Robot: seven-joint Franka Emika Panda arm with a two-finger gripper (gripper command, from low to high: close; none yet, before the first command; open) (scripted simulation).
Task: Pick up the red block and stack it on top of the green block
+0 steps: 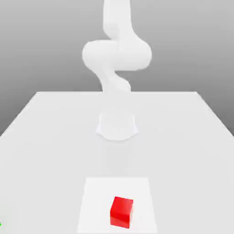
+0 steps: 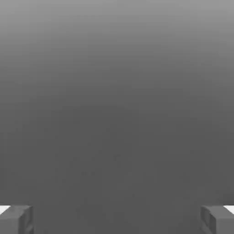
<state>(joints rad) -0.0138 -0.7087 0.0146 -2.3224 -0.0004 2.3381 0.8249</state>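
We have the gripper (image 2: 117, 220) spread wide with nothing between its fingers, so we judge the step in hand to be the approach; the red block (image 1: 121, 212) sits on the white patch (image 1: 95, 199), low and near the middle of the exterior view, and a green bit (image 1: 0, 224) peeks in at its lower left edge; next we should aim down over the red block

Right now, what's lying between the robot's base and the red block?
In the exterior view, the far part of a white square and bare tabletop lie between the base and the red block.
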